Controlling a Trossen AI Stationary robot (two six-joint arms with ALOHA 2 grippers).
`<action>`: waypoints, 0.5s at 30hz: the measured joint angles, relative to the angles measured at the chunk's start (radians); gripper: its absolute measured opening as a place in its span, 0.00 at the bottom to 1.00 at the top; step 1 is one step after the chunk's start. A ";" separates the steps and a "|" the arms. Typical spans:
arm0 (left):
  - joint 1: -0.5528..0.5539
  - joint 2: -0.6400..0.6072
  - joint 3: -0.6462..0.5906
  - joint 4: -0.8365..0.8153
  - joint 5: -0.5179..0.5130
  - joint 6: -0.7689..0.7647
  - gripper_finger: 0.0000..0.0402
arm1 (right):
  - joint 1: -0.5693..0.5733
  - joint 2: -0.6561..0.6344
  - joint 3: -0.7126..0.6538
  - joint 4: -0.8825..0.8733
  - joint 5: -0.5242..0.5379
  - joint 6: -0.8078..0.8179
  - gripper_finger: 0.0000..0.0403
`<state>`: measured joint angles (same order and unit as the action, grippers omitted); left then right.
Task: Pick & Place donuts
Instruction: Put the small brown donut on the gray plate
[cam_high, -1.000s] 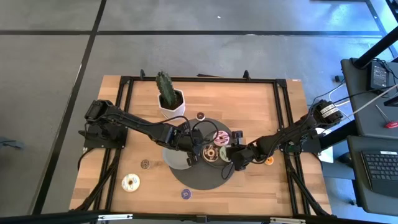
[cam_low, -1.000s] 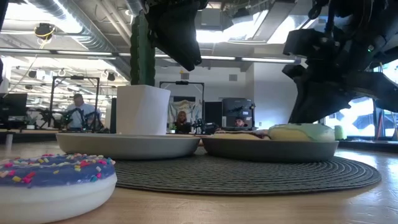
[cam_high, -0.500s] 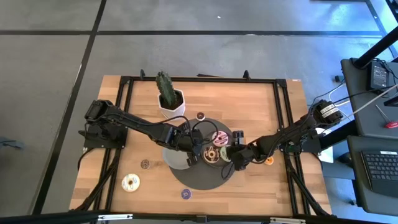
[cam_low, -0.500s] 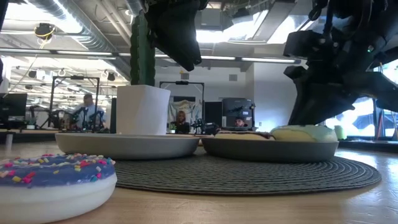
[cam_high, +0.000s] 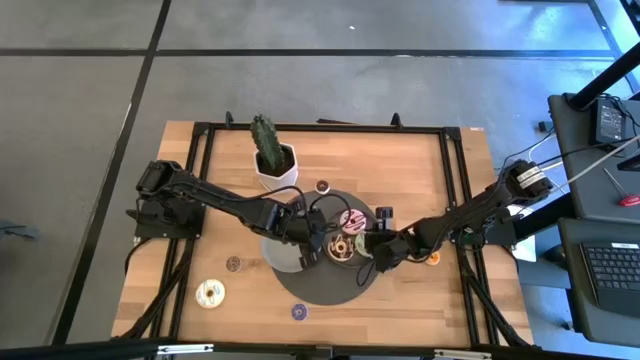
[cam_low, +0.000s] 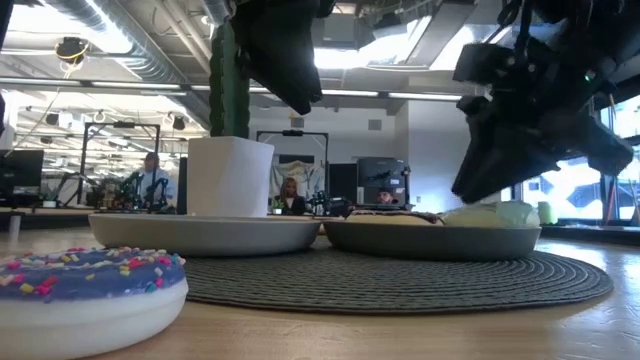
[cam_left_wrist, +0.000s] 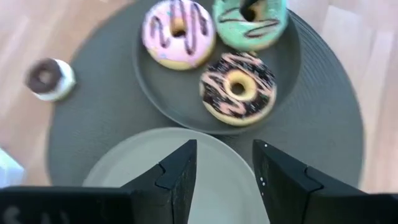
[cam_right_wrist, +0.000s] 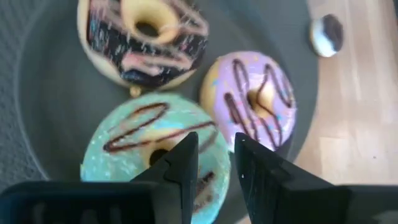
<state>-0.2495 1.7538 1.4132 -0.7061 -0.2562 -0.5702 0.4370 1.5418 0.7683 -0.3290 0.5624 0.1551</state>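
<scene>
A dark grey plate (cam_left_wrist: 163, 96) on a round woven mat (cam_high: 325, 285) holds three donuts: green (cam_right_wrist: 146, 146), pink (cam_right_wrist: 255, 99) and brown with sprinkles (cam_right_wrist: 146, 43). My right gripper (cam_right_wrist: 214, 146) hangs open just above the green donut, which lies flat on the plate (cam_low: 495, 213). My left gripper (cam_left_wrist: 224, 149) hovers open over an empty lighter grey plate (cam_left_wrist: 124, 165) beside it. Both grippers (cam_high: 312, 243) (cam_high: 372, 250) sit close together over the mat.
A cactus in a white pot (cam_high: 272, 158) stands at the far side. Loose donuts lie on the wood: white (cam_high: 210, 292), small brown (cam_high: 233, 264), purple (cam_high: 299, 312), a small one (cam_high: 322, 186) and orange (cam_high: 432, 258).
My right gripper has opened above the green donut, which stays lying on the dark plate. The gripper has then risen a little above it.
</scene>
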 joint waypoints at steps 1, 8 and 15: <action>-0.003 0.000 0.000 -0.001 0.018 -0.007 0.37 | 0.004 -0.013 0.002 0.001 -0.003 0.007 0.27; -0.062 0.000 0.000 -0.018 0.077 -0.064 0.38 | 0.089 -0.133 0.003 -0.049 -0.015 0.113 0.27; -0.139 0.000 0.000 -0.022 0.079 -0.084 0.37 | 0.157 -0.185 0.003 -0.065 -0.022 0.206 0.27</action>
<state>-0.3884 1.7538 1.4136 -0.7277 -0.1771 -0.6545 0.5937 1.3563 0.7712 -0.3943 0.5407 0.3607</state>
